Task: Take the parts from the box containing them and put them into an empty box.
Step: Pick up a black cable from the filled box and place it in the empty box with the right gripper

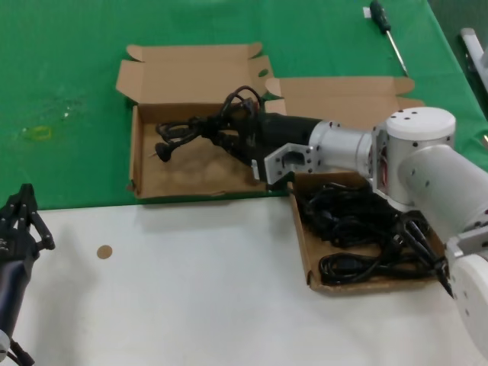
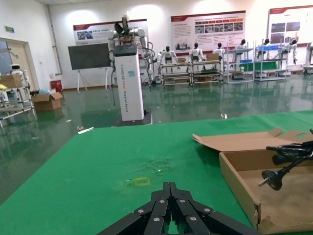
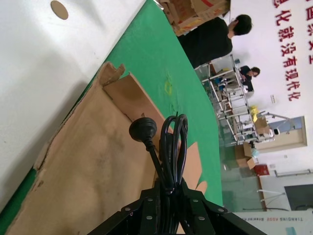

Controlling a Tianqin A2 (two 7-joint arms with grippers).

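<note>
My right gripper [image 1: 232, 132] reaches over the left box [image 1: 136, 152] and is shut on a black cable bundle [image 1: 200, 128]. In the right wrist view the loop [image 3: 172, 139] stands out from the right gripper [image 3: 168, 190], and its plug [image 3: 143, 129] hangs over the bare cardboard floor. I see nothing else in that box. The right box [image 1: 301, 229] holds several black cable bundles [image 1: 358, 229]. My left gripper [image 1: 25, 200] is parked above the table at the near left, shut and holding nothing.
A dark-handled screwdriver [image 1: 387, 30] lies on the green mat at the far right. The right box straddles the line between the green mat and the white table. A small brown disc [image 1: 104, 252] lies on the white surface. The left wrist view shows the left box's wall [image 2: 237, 182] and the plug [image 2: 272, 178].
</note>
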